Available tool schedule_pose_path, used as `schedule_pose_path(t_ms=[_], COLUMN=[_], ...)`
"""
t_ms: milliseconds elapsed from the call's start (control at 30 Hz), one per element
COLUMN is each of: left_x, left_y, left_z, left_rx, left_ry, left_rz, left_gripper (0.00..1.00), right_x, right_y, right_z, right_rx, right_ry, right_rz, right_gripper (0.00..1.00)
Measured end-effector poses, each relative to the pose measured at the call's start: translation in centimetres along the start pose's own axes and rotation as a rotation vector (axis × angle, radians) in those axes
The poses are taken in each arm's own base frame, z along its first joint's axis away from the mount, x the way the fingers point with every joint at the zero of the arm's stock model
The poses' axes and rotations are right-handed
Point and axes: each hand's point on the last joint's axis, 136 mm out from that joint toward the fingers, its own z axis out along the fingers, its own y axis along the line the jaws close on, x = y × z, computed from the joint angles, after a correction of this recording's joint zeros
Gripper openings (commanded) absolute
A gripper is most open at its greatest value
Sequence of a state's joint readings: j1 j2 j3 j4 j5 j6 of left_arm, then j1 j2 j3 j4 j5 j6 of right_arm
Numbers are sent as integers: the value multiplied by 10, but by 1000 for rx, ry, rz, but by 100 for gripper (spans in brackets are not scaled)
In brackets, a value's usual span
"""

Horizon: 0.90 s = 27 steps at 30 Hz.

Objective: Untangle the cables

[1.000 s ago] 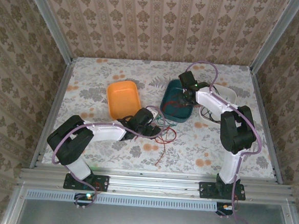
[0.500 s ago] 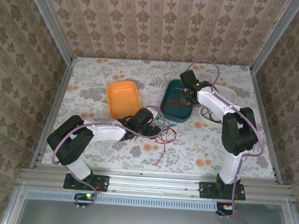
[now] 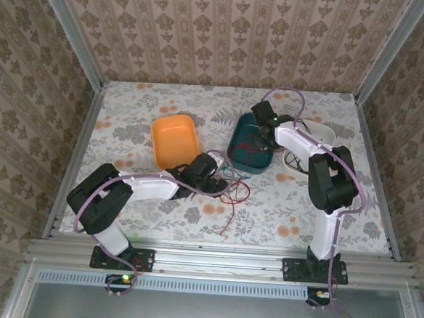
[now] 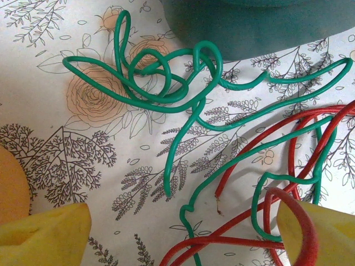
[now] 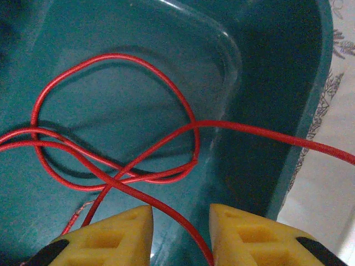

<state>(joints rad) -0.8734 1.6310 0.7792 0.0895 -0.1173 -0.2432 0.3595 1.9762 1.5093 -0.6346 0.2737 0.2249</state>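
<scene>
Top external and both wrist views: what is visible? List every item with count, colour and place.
orange tray: 1, orange, left-centre of table
teal tray: 1, teal, centre
white tray: 1, white, right, partly behind the right arm
green cable: 1, green, coiled on the table beside the teal tray
red cables: count unclear, red, one looped inside the teal tray, others tangled with the green cable
black cables: count unclear, in the white tray
table: 1, white floral
left hand: yellow fingers wide apart, over the tangle
right hand: yellow fingers narrowly apart, red cable between them
</scene>
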Motion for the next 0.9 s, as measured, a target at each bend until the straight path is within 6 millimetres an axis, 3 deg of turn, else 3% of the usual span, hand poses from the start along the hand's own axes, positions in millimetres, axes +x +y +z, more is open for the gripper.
schedule_pose_path(t_ms=[300, 633, 900], left_x=[0, 0, 0], left_y=[2, 2, 2], left_z=[0, 0, 0], left_rx=[-3, -3, -4], left_ry=[0, 0, 0], left_rz=[-4, -4, -5], left_gripper=[88, 88, 88], right_x=[-2, -3, -16], right_y=[-2, 8, 25], right_z=[10, 10, -3], right_rx=[35, 28, -33], right_ry=[9, 3, -34], right_rz=[-40, -70, -58], right_gripper=[31, 1, 0])
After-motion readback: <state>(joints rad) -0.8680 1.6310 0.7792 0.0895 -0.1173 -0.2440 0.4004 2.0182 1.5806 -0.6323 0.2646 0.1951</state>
